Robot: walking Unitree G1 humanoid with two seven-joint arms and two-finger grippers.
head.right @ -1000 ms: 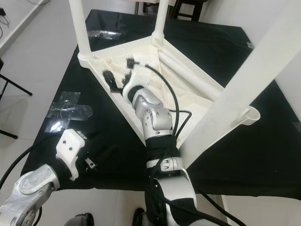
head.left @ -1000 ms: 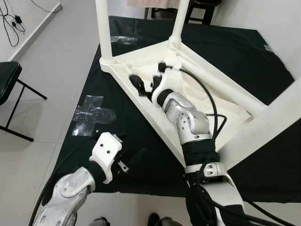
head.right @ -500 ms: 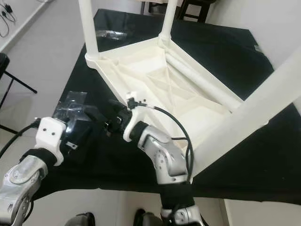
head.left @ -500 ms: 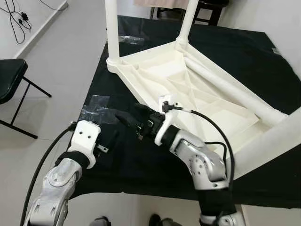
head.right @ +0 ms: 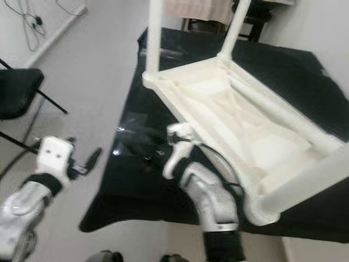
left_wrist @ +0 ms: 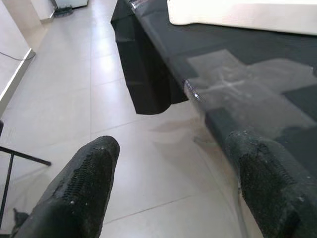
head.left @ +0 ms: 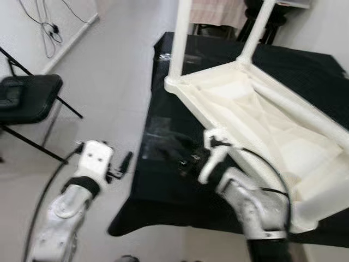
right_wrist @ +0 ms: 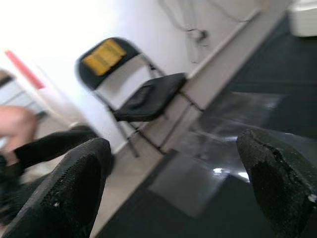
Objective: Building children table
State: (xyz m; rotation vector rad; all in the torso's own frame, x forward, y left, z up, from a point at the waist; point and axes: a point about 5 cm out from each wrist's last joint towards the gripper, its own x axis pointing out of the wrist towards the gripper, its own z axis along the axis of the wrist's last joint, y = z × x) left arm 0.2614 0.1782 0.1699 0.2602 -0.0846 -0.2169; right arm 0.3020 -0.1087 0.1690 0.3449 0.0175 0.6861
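Observation:
The white children's table (head.left: 262,114) lies upside down on a black cloth (head.left: 163,185), with its legs (head.left: 182,33) pointing up. My right gripper (head.left: 188,161) hovers open just above the cloth, left of the white table's rim, near crossed strips of clear plastic tape (head.left: 163,136). In the right wrist view the two fingers (right_wrist: 69,188) stand wide apart with nothing between them. My left gripper (head.left: 126,162) hangs open over the bare floor, beyond the cloth's left edge. The left wrist view shows its fingers (left_wrist: 84,188) spread, with the cloth's edge and flat plastic (left_wrist: 237,89) ahead.
A black folding chair (head.left: 27,98) stands on the floor to the left, and it is also in the right wrist view (right_wrist: 143,94). Cables (head.left: 49,27) lie by the far left wall. More dark furniture (head.left: 262,11) stands behind the cloth. The pale tiled floor (left_wrist: 99,109) is open.
The head view has swung left. My right gripper has left the white table's underside and come out over the cloth by the plastic. My left gripper has gone from the cloth's corner to over the floor.

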